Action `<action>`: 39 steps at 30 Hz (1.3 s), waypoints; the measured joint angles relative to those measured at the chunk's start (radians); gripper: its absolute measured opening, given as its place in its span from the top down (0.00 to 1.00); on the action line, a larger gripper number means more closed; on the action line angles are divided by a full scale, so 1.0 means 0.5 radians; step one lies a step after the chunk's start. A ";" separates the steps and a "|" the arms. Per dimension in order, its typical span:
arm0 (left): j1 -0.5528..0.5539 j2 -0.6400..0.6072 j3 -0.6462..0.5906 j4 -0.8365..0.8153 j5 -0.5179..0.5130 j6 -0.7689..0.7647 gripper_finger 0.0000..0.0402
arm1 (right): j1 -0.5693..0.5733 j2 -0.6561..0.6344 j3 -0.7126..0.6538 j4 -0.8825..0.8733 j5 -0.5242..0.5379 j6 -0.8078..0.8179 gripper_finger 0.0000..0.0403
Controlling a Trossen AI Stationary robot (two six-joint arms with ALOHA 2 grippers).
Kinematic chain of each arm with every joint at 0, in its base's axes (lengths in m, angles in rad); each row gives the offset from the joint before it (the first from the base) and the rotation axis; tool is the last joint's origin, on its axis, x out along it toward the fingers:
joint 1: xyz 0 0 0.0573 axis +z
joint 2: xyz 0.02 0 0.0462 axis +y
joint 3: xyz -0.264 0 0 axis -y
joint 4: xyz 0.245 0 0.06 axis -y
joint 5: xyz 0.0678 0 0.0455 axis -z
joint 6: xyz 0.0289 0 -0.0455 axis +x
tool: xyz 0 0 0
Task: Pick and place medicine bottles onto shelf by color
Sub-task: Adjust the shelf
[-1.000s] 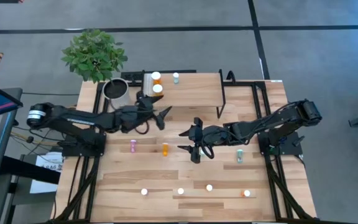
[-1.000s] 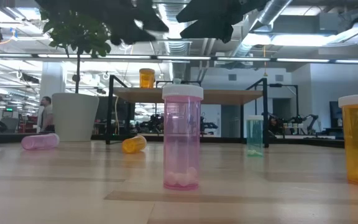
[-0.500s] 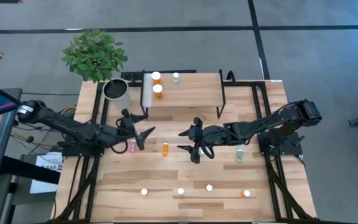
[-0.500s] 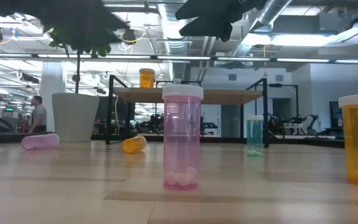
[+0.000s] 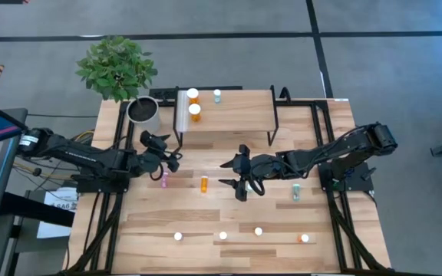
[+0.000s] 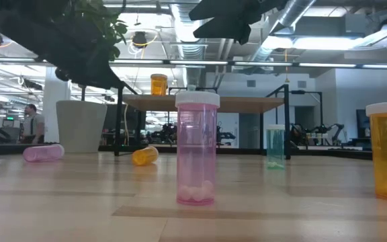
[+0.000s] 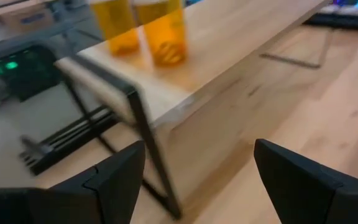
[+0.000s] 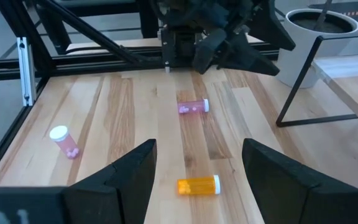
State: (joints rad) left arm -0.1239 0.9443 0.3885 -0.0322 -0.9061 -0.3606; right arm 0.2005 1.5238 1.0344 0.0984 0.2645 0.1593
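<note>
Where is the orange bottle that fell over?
In the high view the tipped orange bottle lies mid-table, between the tipped pink bottle and the right gripper, in front of the shelf.

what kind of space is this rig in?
Likely an open lab or office floor: exposed ceiling ducts and strip lights, other robot arms behind the table, and a person walking past.

Bare counter is lying open between the fallen bottles and the front row of upright ones, leaving room to pass. The shelf top is staying free right of the teal bottle, its black legs fencing the space beneath. The left tool, fingers spread, is crowding the shelf's left corner beside the plant pot
</note>
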 joint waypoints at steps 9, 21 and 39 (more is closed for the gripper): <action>0.121 0.011 0.001 -0.018 -0.112 -0.006 0.28 | 0.000 0.000 0.000 -0.001 0.000 -0.004 0.35; 0.258 0.013 0.001 -0.017 -0.202 -0.056 0.28 | 0.000 0.000 0.000 -0.001 0.000 -0.002 0.35; 0.420 0.013 0.002 -0.015 -0.196 -0.073 0.28 | 0.000 0.000 0.000 0.001 0.000 0.002 0.35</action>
State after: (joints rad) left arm 0.0861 0.9508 0.3893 -0.0399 -1.0039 -0.3973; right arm 0.2005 1.5238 1.0344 0.0987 0.2644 0.1600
